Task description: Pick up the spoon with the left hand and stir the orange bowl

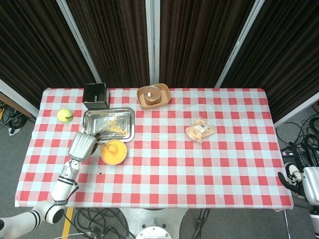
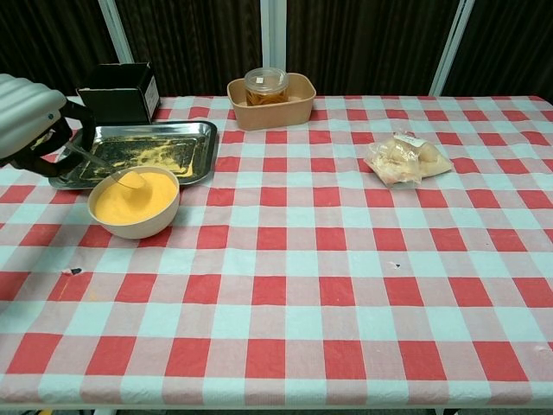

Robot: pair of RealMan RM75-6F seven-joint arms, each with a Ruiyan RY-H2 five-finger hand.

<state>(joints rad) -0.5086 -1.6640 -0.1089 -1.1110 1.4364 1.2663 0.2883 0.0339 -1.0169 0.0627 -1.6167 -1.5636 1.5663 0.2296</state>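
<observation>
Left hand (image 2: 30, 121) grips the spoon (image 2: 108, 169), forearm reaching up from the near-left corner; right hand (image 1: 299, 172) is raised beside the worktop, far right.
</observation>
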